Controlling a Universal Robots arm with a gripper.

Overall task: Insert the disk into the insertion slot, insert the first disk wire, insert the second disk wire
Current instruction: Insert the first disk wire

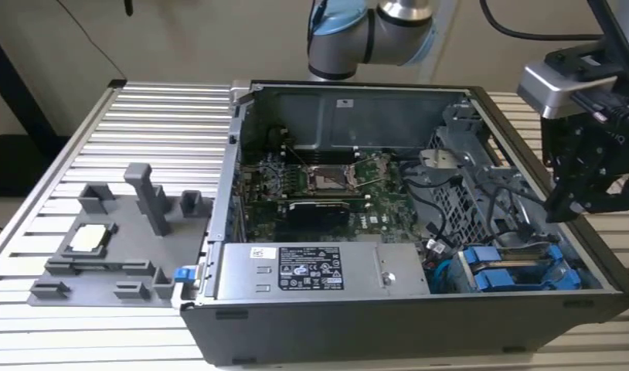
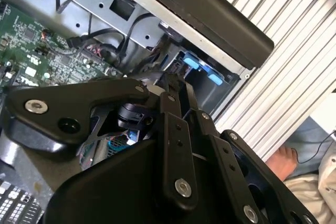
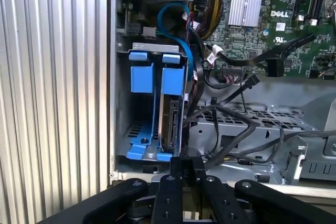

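From my seat the disk (image 3: 170,121) looks already seated. It stands on edge in its blue carrier inside the slot (image 3: 122,124), at the lower right of the case (image 1: 397,321) in the exterior view. A second blue carrier (image 3: 142,77) sits just beside it.

The pincer (image 3: 184,165) hangs just outside the slot's open end, over the case's right-hand wall in the exterior view. Its fingers look nearly closed, most likely with something thin between them that I can't make out.

Black cables (image 3: 226,124) lie loose beside the disk and across the perforated cage (image 3: 273,116), so I judge the wire work to be the step in hand. To do it well, I'd grip a connector by its body, not by the cable. I'd square it to the disk's end and push straight with little force. A tilted plug could jam, and the loose loops could snag the pincer's links.
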